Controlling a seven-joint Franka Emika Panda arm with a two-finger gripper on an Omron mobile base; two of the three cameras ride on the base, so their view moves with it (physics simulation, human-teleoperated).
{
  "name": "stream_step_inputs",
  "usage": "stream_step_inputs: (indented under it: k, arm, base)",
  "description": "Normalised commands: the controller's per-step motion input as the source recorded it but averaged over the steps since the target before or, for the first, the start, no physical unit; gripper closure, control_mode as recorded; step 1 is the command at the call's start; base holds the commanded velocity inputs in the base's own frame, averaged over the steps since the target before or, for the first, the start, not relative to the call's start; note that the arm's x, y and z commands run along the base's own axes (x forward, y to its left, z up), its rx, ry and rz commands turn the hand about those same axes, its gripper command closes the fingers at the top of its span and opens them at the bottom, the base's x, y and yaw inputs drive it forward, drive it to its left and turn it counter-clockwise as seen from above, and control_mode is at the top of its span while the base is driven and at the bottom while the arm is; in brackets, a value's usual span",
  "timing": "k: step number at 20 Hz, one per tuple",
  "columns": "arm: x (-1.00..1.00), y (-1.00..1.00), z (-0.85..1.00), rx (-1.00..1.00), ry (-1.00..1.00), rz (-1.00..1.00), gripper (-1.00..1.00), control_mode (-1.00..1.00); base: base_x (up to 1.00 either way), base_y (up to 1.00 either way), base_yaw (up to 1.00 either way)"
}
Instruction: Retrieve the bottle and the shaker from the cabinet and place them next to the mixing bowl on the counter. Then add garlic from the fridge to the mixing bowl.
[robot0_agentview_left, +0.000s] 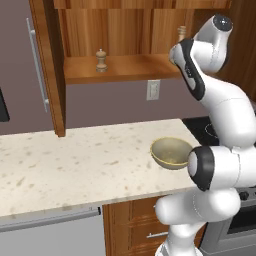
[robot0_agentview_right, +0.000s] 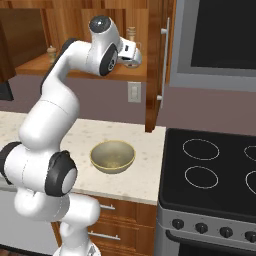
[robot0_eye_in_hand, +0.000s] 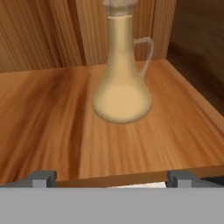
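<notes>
gripper (robot0_eye_in_hand: 111, 177): spread wide, nothing between the tips; it is held level at the front edge of the cabinet shelf (robot0_eye_in_hand: 52, 113), aimed inward.
fingertips (robot0_eye_in_hand: 43, 176): seen low in the hand view, one to each side, both short of the bottle and not touching it.
bottle (robot0_eye_in_hand: 122, 83): a pale flask with a wide round belly, a slim neck and a thin handle on its right side; it stands upright on the shelf, straight ahead between the two tips but further in.
step in hand: the reach for the bottle, judged from the open jaws and the empty grasp.
how it is done well: the hand is best carried straight in, kept level, until the narrower part above the belly sits between the tips; the handle should be left outside the pinch, and the jaws closed only once centred.
shaker (robot0_agentview_left: 101, 60): upright on the same shelf, well to the left of the arm.
mixing bowl (robot0_agentview_right: 112, 156): on the counter (robot0_agentview_left: 60, 160) below, empty.
</notes>
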Motion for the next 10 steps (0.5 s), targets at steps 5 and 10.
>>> stream_step_inputs:
  k: [5,10]
  arm:
    - [0.26,-0.18,0.08,0.00,0.00,0.00,-1.00,-1.00]
    - [0.31,-0.01,0.01,0.00,0.00,0.00,-1.00,-1.00]
  base:
    - [0.00,0.00,0.00]
    - [0.00,0.00,0.00]
